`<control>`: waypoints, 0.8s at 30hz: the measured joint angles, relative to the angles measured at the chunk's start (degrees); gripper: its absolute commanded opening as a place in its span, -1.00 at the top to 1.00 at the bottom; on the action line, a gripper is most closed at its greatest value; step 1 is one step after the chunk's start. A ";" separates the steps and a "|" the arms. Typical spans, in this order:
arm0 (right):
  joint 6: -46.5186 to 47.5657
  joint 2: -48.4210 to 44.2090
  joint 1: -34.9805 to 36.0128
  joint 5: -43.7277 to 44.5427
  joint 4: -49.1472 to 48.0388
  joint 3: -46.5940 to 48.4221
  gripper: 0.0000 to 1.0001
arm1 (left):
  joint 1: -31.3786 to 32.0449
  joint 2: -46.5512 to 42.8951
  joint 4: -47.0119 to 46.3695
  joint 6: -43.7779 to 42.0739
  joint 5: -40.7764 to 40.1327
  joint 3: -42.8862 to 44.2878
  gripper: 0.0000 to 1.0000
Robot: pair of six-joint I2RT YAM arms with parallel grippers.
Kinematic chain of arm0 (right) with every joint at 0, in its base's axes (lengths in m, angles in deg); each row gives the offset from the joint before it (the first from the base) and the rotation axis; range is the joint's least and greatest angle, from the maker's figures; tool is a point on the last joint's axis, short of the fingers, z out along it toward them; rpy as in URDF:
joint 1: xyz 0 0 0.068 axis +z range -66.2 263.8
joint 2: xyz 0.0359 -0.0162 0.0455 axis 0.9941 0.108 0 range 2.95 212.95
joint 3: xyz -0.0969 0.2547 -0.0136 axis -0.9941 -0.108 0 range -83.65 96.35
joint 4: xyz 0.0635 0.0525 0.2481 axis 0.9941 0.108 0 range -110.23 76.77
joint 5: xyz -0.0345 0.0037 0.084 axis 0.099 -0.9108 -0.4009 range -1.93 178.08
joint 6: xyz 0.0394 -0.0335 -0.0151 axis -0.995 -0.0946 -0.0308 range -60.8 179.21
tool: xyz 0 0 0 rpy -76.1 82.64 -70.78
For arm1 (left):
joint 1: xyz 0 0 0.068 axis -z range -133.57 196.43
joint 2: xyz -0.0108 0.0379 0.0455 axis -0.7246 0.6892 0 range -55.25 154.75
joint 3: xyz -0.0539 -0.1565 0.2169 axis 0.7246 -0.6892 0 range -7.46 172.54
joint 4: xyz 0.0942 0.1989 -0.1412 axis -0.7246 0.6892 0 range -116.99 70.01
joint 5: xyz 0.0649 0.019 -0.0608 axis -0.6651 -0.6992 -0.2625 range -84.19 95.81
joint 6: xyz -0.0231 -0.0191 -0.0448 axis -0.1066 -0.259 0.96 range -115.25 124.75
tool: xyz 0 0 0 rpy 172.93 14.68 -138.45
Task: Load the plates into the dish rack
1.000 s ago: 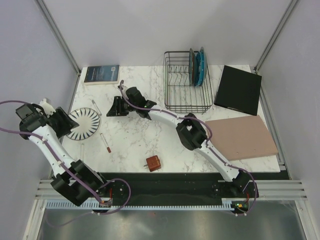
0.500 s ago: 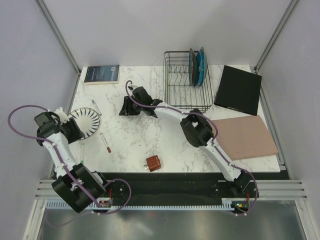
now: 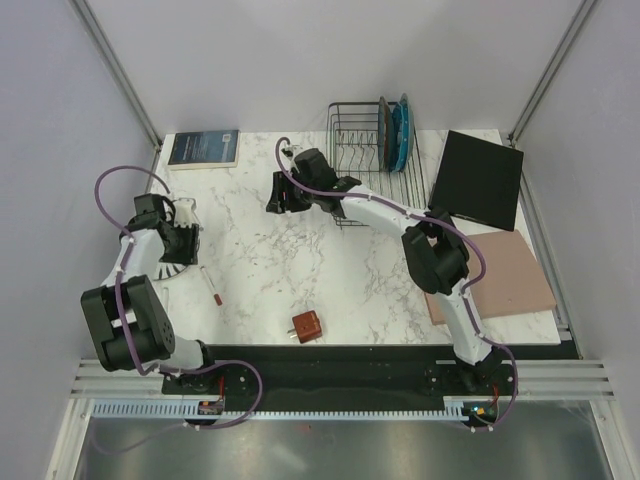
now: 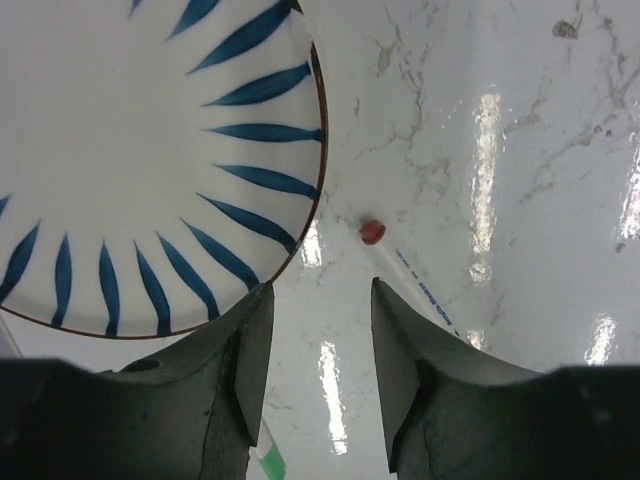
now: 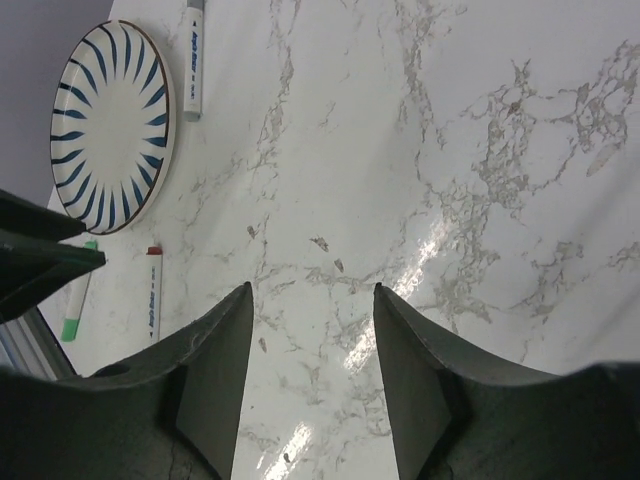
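Observation:
A white plate (image 4: pixel 130 150) with dark blue radial stripes lies flat at the table's left; it also shows in the right wrist view (image 5: pixel 112 125). My left gripper (image 4: pixel 320 290) hovers open at the plate's right rim, its left finger over the edge and a marker's red cap by its right fingertip. In the top view the left gripper (image 3: pixel 178 240) covers most of that plate. My right gripper (image 5: pixel 312 290) is open and empty over bare marble, left of the dish rack (image 3: pixel 350 150). A dark plate (image 3: pixel 383 130) and a blue plate (image 3: pixel 401 135) stand upright in the rack.
A red-capped marker (image 4: pixel 372 231) and a green-capped marker (image 4: pixel 265 460) lie beside the striped plate, and a grey marker (image 5: pixel 192 60) lies beyond it. A book (image 3: pixel 203 148), a black panel (image 3: pixel 478 180), a pink board (image 3: pixel 500 275) and a small brown block (image 3: pixel 306 326) sit around.
My left arm swung in from the far left until its gripper came over the striped plate's rim. My right arm drew back toward the rack, its jaws a little wider.

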 measured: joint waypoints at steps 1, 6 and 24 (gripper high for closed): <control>0.66 -1.29 0.00 0.13 0.15 -1.09 -0.18 | 0.00 1.01 -0.13 -0.15 -0.39 0.98 -0.01; 2.32 -4.07 -0.59 0.31 0.92 -4.26 -0.19 | 0.00 5.62 -0.33 -0.68 -1.31 6.19 0.00; 1.51 -4.07 -3.65 -2.75 0.96 -6.60 -0.22 | 1.42 24.15 2.69 -1.44 -2.49 20.22 0.17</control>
